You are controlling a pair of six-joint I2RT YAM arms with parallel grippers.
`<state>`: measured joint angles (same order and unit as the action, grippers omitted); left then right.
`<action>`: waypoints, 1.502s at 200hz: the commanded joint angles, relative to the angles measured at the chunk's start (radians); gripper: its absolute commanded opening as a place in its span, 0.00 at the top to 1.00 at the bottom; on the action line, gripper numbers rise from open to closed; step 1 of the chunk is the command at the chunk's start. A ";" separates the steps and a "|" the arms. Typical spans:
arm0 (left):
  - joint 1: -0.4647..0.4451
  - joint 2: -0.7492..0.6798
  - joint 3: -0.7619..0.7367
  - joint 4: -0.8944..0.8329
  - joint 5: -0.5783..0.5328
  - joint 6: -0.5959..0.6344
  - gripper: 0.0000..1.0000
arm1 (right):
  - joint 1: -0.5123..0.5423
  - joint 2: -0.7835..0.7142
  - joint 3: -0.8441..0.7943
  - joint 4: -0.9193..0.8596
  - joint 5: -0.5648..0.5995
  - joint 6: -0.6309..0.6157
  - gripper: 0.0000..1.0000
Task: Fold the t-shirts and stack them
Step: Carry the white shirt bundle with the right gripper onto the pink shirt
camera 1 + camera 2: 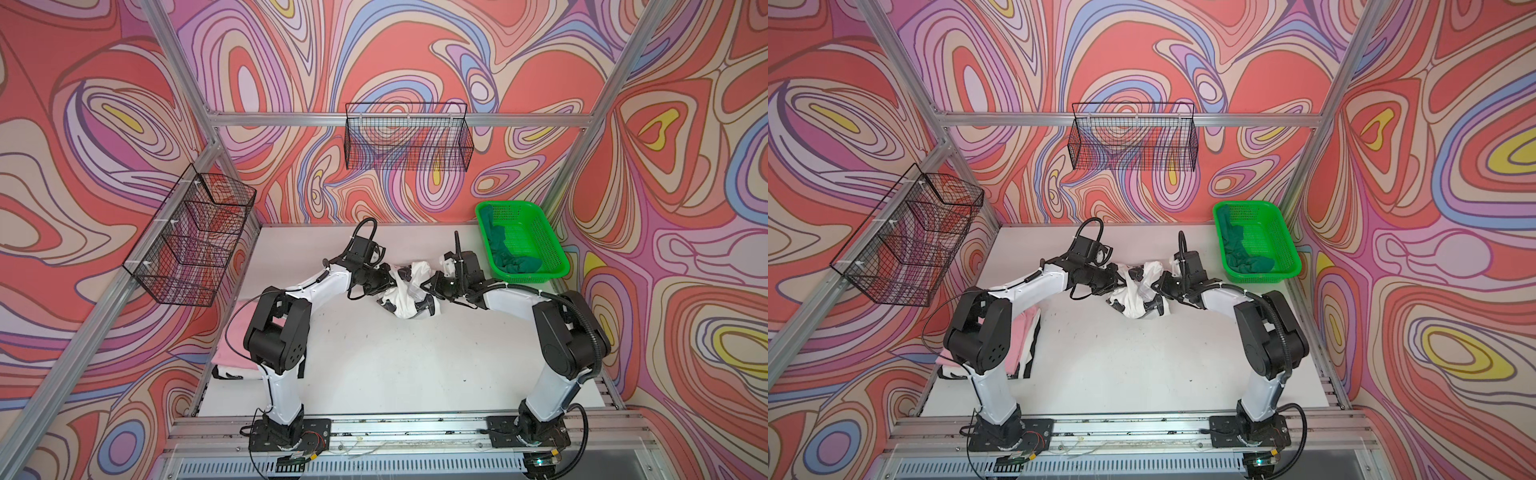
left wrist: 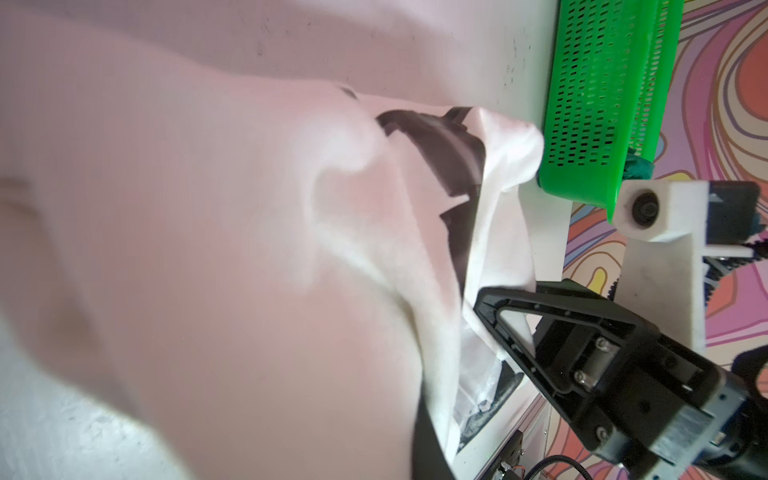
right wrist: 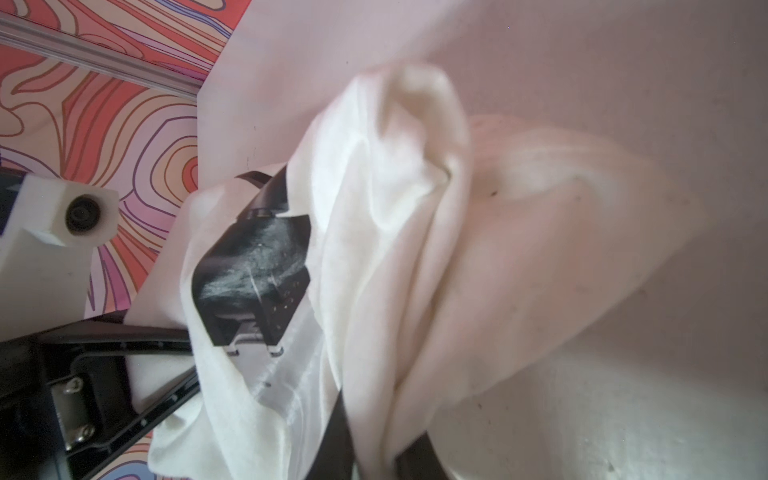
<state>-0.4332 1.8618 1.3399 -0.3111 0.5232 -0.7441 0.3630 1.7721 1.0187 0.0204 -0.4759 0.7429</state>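
At the left edge of the table [image 1: 395, 365], partly behind the left arm, a folded light pink t-shirt [image 1: 230, 345] lies on a folded white-and-black cloth [image 1: 226, 372]. At centre frame, the left fingers [image 3: 137, 334] and the right fingers [image 2: 488, 303] are each clenched on an opposite side of a crumpled white t-shirt [image 1: 405, 299] with black print, which hangs bunched between them. At the right rear, a dark green t-shirt [image 1: 505, 249] lies heaped inside the bright green basket [image 1: 540, 237].
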 commanded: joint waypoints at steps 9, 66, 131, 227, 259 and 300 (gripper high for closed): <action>0.008 -0.080 -0.004 -0.036 -0.012 0.015 1.00 | 0.036 -0.056 0.022 -0.016 -0.019 0.021 1.00; 0.078 -0.216 -0.009 -0.149 -0.033 0.069 1.00 | 0.140 -0.088 0.094 -0.028 0.006 0.059 1.00; 0.261 -0.477 -0.081 -0.324 -0.074 0.164 1.00 | 0.364 0.021 0.300 -0.008 0.059 0.111 1.00; 0.581 -0.819 -0.184 -0.499 -0.230 0.285 1.00 | 0.653 0.388 0.846 -0.065 0.074 0.113 1.00; 0.582 -0.916 -0.270 -0.525 -0.379 0.304 1.00 | 0.704 0.469 0.943 -0.093 0.080 0.105 1.00; 0.584 -1.001 -0.355 -0.524 -0.594 0.300 1.00 | 0.745 0.562 1.044 -0.081 0.077 0.121 1.00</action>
<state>0.1520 0.8886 1.0210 -0.8280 0.0669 -0.4622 1.0729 2.2925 1.9823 -0.0914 -0.3710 0.8551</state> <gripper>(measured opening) 0.096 0.117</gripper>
